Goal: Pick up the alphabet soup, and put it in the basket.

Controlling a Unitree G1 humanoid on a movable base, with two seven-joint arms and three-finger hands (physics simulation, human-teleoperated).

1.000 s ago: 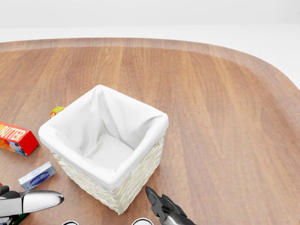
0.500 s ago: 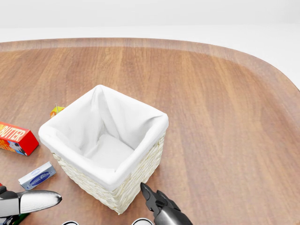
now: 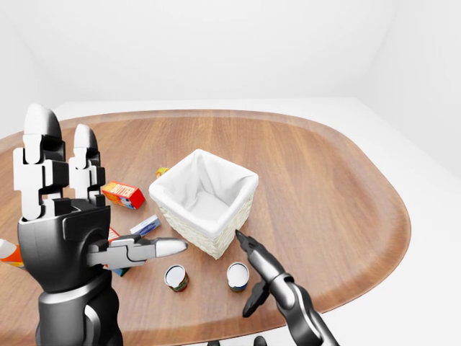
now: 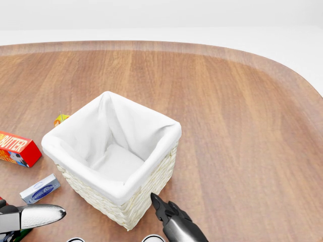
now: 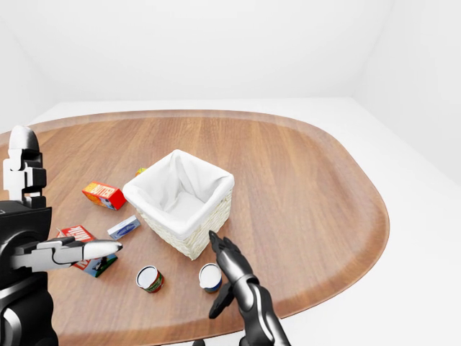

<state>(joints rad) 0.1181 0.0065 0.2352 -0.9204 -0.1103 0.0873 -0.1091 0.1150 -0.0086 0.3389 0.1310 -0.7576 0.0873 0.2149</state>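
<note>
Since a second ago the right hand (image 3: 253,277) has crept up the head view and leftward, its dark fingertip now closer to the basket's lower corner; nothing else on the table has shifted. The hand is open, fingers spread: one points up toward the basket (image 3: 204,202), another hangs down below the wrist. It grips nothing. It stands just beside a blue-labelled can (image 3: 237,276), standing upright with its round lid showing, immediately to the hand's left in the left-eye view; whether they touch cannot be determined. A second can (image 3: 176,277), red and green on its label, lies further left, apart from the first. Which of the two is the alphabet soup cannot be read from the labels.

The basket, wicker with a white cloth lining, sits upright above both cans and holds nothing. To its left lie a small blue-and-white box (image 3: 146,226), an orange-red carton (image 3: 122,194) and a small yellow item (image 3: 162,171).

The left hand (image 3: 65,216) is raised at the left edge, open, fingers upright, thumb extended toward the basket, holding nothing.
</note>
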